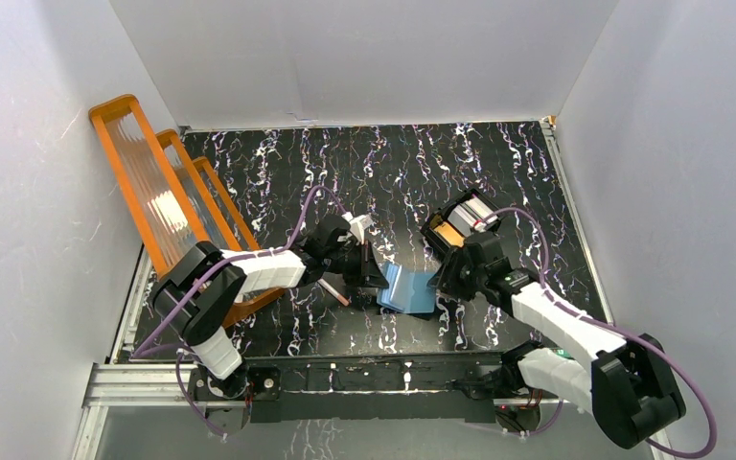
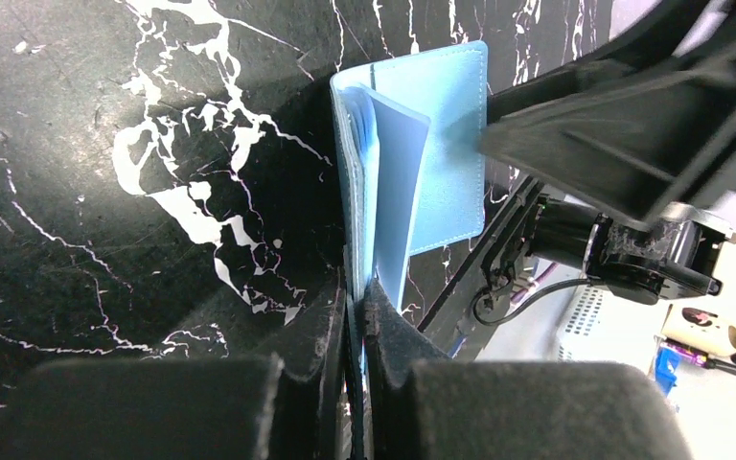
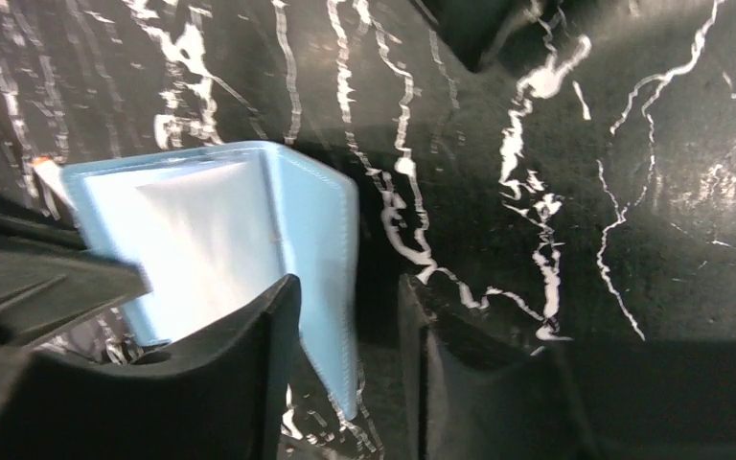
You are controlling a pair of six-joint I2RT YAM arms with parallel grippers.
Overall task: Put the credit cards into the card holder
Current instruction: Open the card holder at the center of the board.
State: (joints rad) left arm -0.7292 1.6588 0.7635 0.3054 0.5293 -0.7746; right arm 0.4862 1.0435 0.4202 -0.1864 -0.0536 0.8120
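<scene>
Left claw [image 2: 355, 297] is clamped tight on the near edge of the card holder [image 2: 441, 144]; through the left wrist camera I see both fingers [image 2: 398, 335] pressed together with the pale blue cover pinched between them. From there the holder stands on edge above the marbled black table [image 1: 393, 163], fanned partly open like a book, with one inner leaf standing off from the cover. Right claw [image 3: 348, 283] has its jaws apart. In the right wrist view the holder's far flap runs down into the gap, lying close against the left-hand finger [image 3: 249, 364], with bare table showing between the flap and the other finger, so I see no grip there. From overhead the holder sits near the middle of the table, between the two claws, the left one at its left edge and the right one at its right edge. Credit cards [image 1: 452, 233] are in a black tray [image 1: 429, 233] just beyond the right claw: one orange face, with silver-white ones beside it; I cannot count them. A pink-brown stick [image 1: 333, 292] lies on the table under the left arm. An orange ribbed rack [image 1: 168, 206] leans at the far left wall. Whether any card sits in the holder's pockets, I cannot tell.
</scene>
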